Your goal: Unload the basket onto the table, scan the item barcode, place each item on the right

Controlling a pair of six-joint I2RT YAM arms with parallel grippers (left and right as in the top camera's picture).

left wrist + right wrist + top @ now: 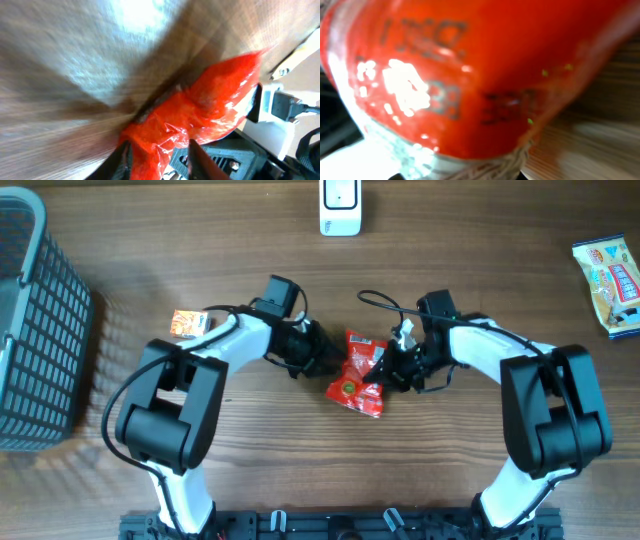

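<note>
A red crinkly snack packet (361, 370) is held just off the wooden table between my two arms. My right gripper (390, 372) is closed on its right edge. In the right wrist view the packet (470, 70) fills the frame, dark print on its face, and its crimped seal runs down into the jaws, hiding the fingers. My left gripper (329, 364) is at the packet's left edge. In the left wrist view its jaws (160, 146) stand apart around a fold of the packet (200, 110), with a gap beside the right finger (196, 155). The white barcode scanner (340, 206) stands at the far edge.
A grey mesh basket (35, 330) occupies the left side. A small orange box (187, 323) lies beside the left arm. Another snack packet (611, 284) lies at the far right.
</note>
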